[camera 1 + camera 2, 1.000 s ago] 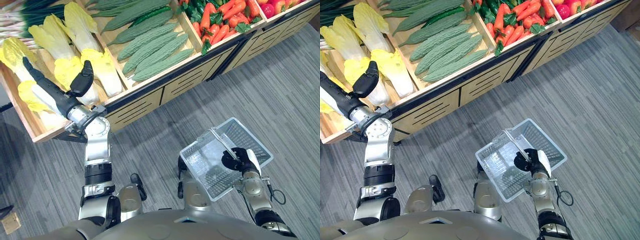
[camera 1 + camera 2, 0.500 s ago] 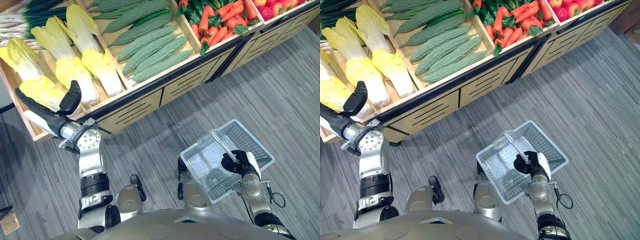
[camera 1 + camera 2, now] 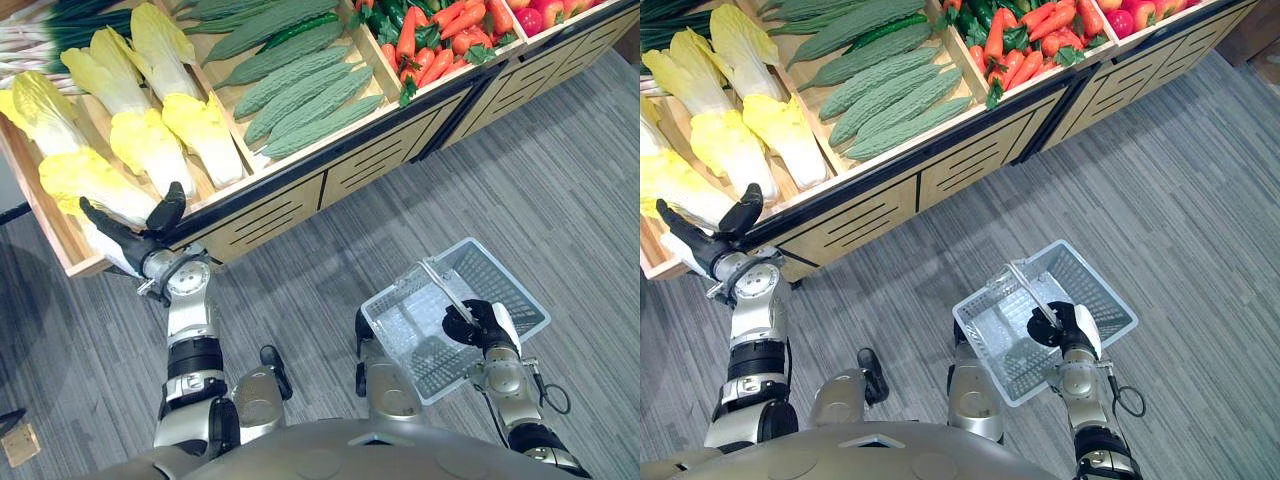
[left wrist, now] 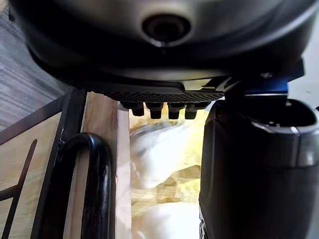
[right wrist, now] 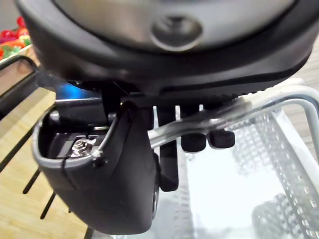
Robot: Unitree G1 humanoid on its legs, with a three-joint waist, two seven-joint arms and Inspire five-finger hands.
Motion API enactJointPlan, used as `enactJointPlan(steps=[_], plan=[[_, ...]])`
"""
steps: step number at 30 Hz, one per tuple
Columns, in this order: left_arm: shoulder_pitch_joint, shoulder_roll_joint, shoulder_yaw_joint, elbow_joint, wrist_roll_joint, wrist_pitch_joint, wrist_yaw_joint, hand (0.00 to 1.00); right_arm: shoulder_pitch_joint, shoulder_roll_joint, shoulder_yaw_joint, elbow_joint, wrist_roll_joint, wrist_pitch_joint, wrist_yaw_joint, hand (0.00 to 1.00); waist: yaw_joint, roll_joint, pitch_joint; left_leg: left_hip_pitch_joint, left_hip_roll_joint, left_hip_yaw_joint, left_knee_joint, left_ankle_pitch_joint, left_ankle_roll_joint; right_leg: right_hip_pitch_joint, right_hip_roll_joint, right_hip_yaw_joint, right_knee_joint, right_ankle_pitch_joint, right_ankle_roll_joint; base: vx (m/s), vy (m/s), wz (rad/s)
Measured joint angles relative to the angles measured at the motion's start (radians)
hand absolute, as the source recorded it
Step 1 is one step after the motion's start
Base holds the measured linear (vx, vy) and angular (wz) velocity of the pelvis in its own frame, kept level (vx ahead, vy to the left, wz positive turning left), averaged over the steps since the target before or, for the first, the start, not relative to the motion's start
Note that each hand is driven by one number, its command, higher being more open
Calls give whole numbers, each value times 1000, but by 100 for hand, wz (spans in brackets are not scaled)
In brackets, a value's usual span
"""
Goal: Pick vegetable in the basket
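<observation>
Down at the front edge of the long wooden produce bench [image 3: 380, 160], the left hand [image 3: 133, 244] is spread wide, with fingers straight and thumb standing apart. It is right beside the white base of the nearest yellow-leafed napa cabbage [image 3: 85, 178], which lies in the bench's end compartment; whether they touch I cannot tell. Further along the bench lie ridged green bitter gourds [image 3: 300, 95] and orange carrots [image 3: 430, 45]. Well out from the bench, the right hand [image 3: 478, 322] curls round the grey metal handle [image 3: 438, 280] of the clear mesh plastic basket [image 3: 505, 290] — carrying it.
</observation>
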Motion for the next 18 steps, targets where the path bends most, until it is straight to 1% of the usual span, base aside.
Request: enactJointPlan(steps=[5, 8, 9, 10, 11, 13, 15, 18], plan=[[-51, 35, 2, 61, -6, -9, 7, 100, -7, 0, 12, 0, 2, 0, 0, 0, -2, -7, 1, -18, 2, 0, -2, 6, 3, -21, 3, 18, 0, 10, 7, -48, -11, -3], [-89, 50, 6, 114, -20, -22, 17, 100, -13, -1, 15, 1, 2, 0, 0, 0, -2, -9, 2, -22, 5, -1, -6, 8, -1, -30, 8, 23, -1, 33, 12, -47, 3, -4], [-101, 60, 6, 128, -24, -23, 21, 100, -17, -4, 25, 2, 3, 0, 0, 0, -2, -11, 3, -23, 5, -1, -11, 11, 0, -36, 10, 25, -1, 44, 13, -65, 16, -9], [-116, 76, 6, 149, -36, -27, 24, 100, -22, -6, 37, 2, 3, 0, 0, 0, -5, -17, 6, -22, 4, -1, -18, 17, 4, -39, 11, 27, -2, 55, 25, -66, 17, -5], [-124, 82, 7, 158, -40, -29, 26, 100, -22, -6, 42, 2, 3, 0, 0, 0, -6, -19, 7, -22, 3, -2, -20, 19, 4, -39, 11, 32, -2, 58, 27, -66, 21, -3], [-148, 100, 14, 186, -67, -49, 36, 100, -23, -7, 60, 4, 4, -1, 0, 0, -7, -32, 8, -20, 2, -4, -34, 32, 6, -44, 13, 47, -2, 68, 26, -60, 23, -1], [-159, 116, 21, 201, -90, -64, 36, 100, -24, -7, 70, 8, 4, -1, 0, 0, -11, -39, 8, -16, 0, -4, -50, 44, 2, -47, 15, 48, -2, 70, 26, -22, 6, 0], [-185, 138, 47, 243, -100, -70, 37, 100, -25, -7, 72, 9, 4, -1, 0, 0, -18, -41, 9, -9, 0, -2, -77, 62, -3, -54, 22, 51, -2, 70, 26, -13, -8, -6]])
